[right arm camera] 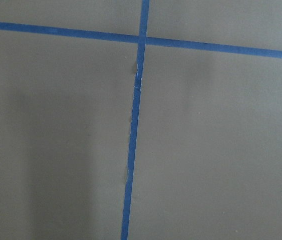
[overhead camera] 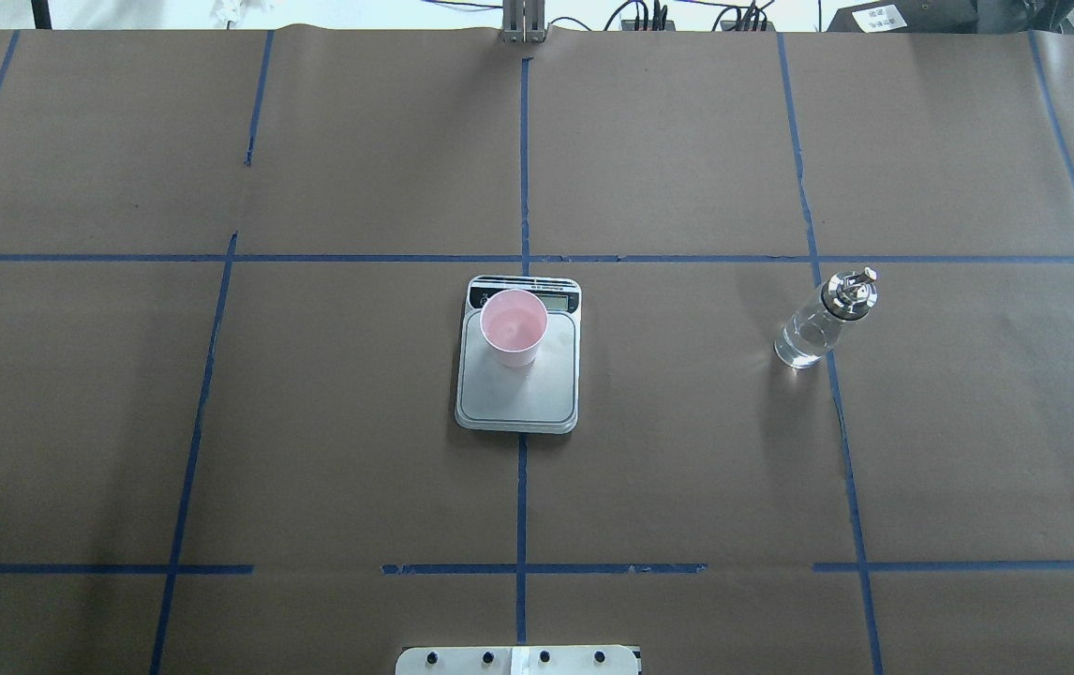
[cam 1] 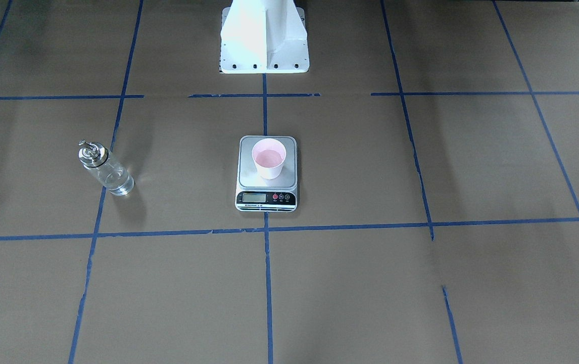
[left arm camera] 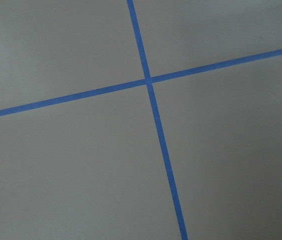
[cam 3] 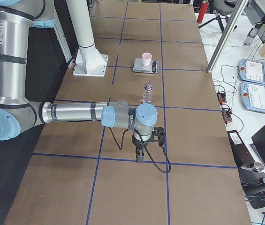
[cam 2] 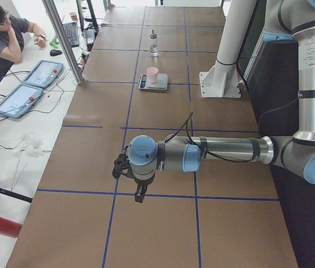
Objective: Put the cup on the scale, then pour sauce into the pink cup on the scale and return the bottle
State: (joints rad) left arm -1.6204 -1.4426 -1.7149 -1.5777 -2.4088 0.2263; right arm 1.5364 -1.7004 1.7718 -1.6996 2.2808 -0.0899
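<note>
The pink cup (cam 1: 269,158) stands upright on the silver plate of the scale (cam 1: 249,178) at the table's middle; both also show in the overhead view, cup (overhead camera: 514,326) and scale (overhead camera: 518,398). The clear glass bottle (overhead camera: 818,323) with its silver pourer cap stands upright on the table on my right side, apart from the scale, and its sauce is barely visible. My left gripper (cam 2: 140,195) and right gripper (cam 3: 140,157) hang over bare table far from these things. I cannot tell whether either is open or shut. Both wrist views show only brown paper and blue tape.
The white pedestal base (cam 1: 264,40) stands behind the scale. Blue tape lines (overhead camera: 523,487) grid the brown paper. An operator (cam 2: 1,33) sits at a side bench with tablets (cam 2: 32,84). A red cylinder (cam 2: 0,225) lies off the table's edge.
</note>
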